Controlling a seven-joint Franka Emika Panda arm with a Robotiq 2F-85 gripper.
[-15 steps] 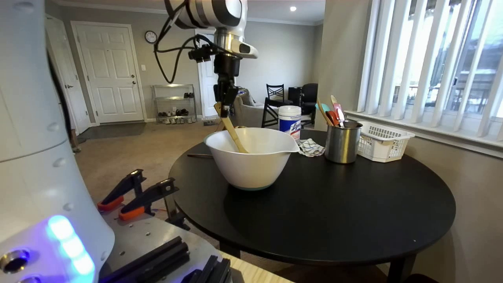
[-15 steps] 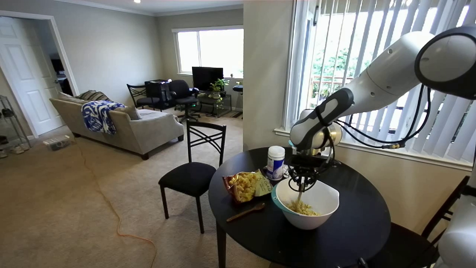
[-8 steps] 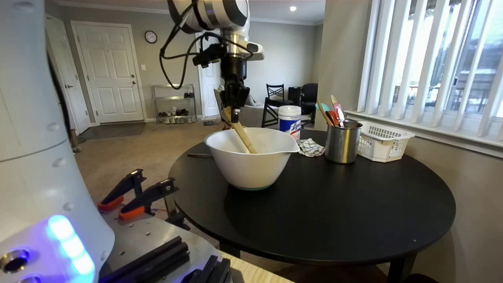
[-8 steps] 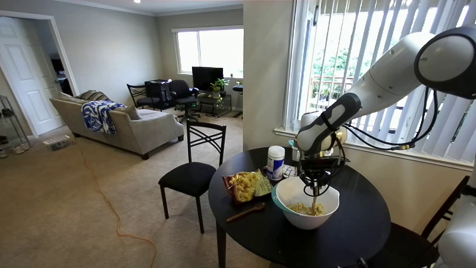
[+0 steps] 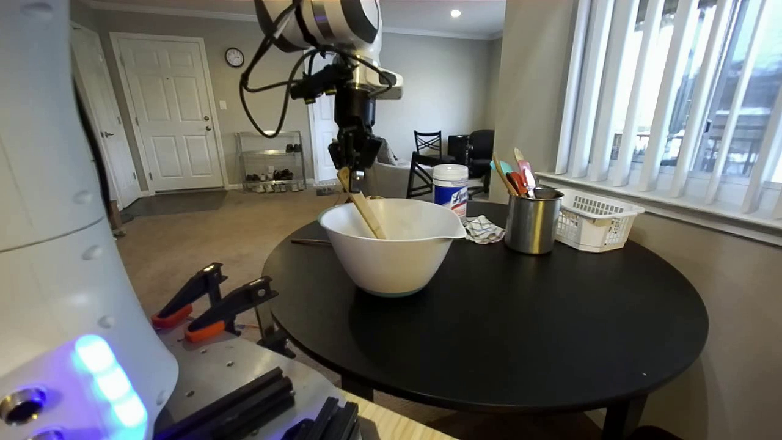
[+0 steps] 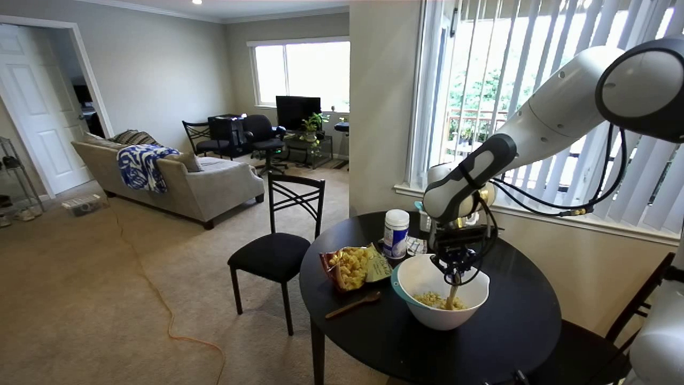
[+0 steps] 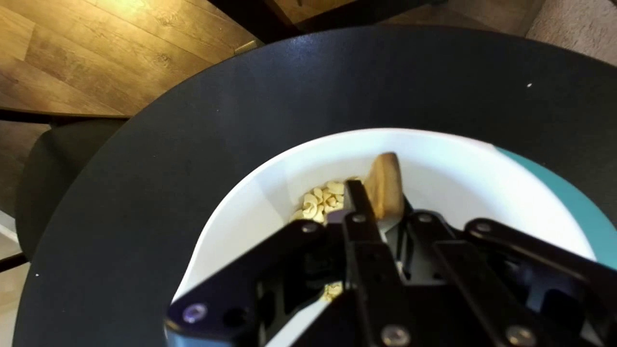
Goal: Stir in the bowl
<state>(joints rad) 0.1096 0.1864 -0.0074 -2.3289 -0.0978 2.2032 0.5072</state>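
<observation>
1. Jaws clamped on a wooden utensil [image 5: 368, 215]: the gripper [image 7: 381, 200] holds it near the top, with the upper end jutting out beyond the fingertips.
2. The utensil slants down into the white mixing bowl [image 5: 391, 263]; its lower end sits among pale curled pasta [image 7: 314, 205] at the bottom.
3. The bowl stands upright on the round black table [image 5: 550, 330], teal showing on one side of its rim and at its base.
4. In an exterior view, a brown wooden spoon [image 6: 352, 306] and a red-and-yellow bag [image 6: 354, 270] lie near the bowl.
5. Also on the table: a blue-labelled Lysol canister [image 5: 451, 192], a checked cloth [image 5: 484, 231], a steel utensil holder [image 5: 533, 225] and a white slatted basket [image 5: 602, 221].
</observation>
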